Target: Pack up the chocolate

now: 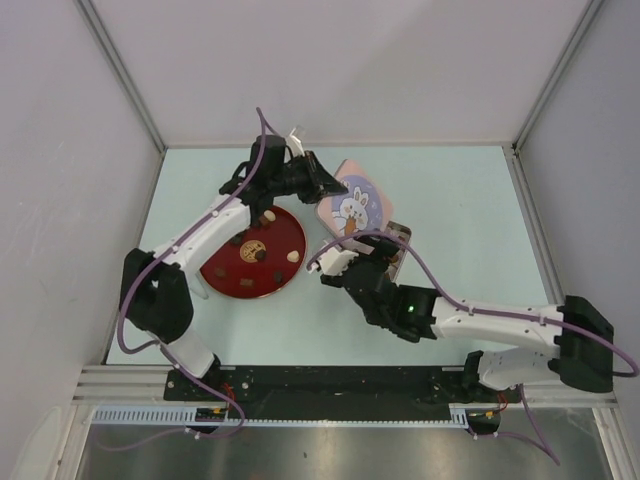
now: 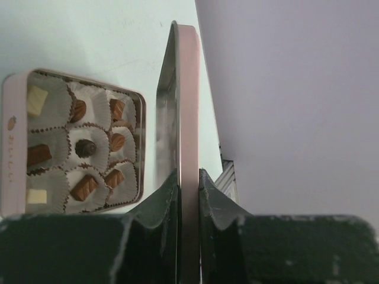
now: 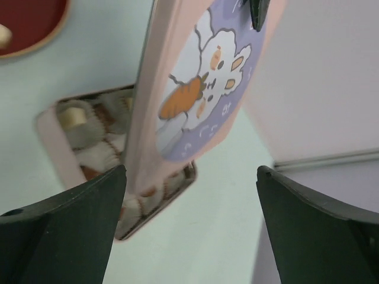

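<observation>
Pink square metal tin [image 2: 8, 148], largely hidden overhead: brown and cream chocolate pieces [image 2: 84, 187], oblong ones slanted. Left gripper [image 2: 188, 177] clamps rabbit-printed lid [image 2: 188, 100] tilted, face up; right gripper [image 3: 190, 171] gapes, empty.

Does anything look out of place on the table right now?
The rabbit lid is held tilted, face up, by the left gripper instead of covering the tin, which lies open. A few chocolate pieces lie loose on the red plate.
</observation>
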Robot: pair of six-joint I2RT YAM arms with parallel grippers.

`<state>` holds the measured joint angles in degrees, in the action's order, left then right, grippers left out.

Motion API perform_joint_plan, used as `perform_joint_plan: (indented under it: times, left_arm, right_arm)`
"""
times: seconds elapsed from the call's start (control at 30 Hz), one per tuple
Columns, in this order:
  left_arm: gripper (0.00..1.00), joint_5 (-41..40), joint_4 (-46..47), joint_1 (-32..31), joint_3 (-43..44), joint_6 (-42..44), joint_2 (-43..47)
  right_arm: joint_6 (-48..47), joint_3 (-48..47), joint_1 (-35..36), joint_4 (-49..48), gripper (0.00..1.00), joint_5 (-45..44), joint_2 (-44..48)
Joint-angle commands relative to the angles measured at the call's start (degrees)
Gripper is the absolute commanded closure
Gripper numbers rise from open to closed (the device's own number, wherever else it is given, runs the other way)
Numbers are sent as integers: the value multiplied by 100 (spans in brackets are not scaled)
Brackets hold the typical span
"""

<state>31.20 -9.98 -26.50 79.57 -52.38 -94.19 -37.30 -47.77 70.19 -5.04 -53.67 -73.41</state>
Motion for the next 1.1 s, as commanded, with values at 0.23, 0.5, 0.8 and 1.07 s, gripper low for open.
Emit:
perform_joint_plan:
  times: [0.23, 0.5, 0.8, 1.07]
  left_arm:
    - [100, -97, 734, 40, 577, -9, -504]
    - [100, -44, 1505, -136, 349, -482, -530]
    - [100, -132, 2289, -478, 41, -1036, -626]
    - [100, -360, 3229, -812, -327, -1538, -986]
  right_arm:
    - [3702, -892, -1717, 2903, 1, 3966, 1573]
    - [6107, -340, -5065, 1940, 2, 7409, 1856]
    - [7781, 531, -6272, 215, 2, 8417, 1234]
    - [8467, 1217, -6694, -243, 3, 7987, 968]
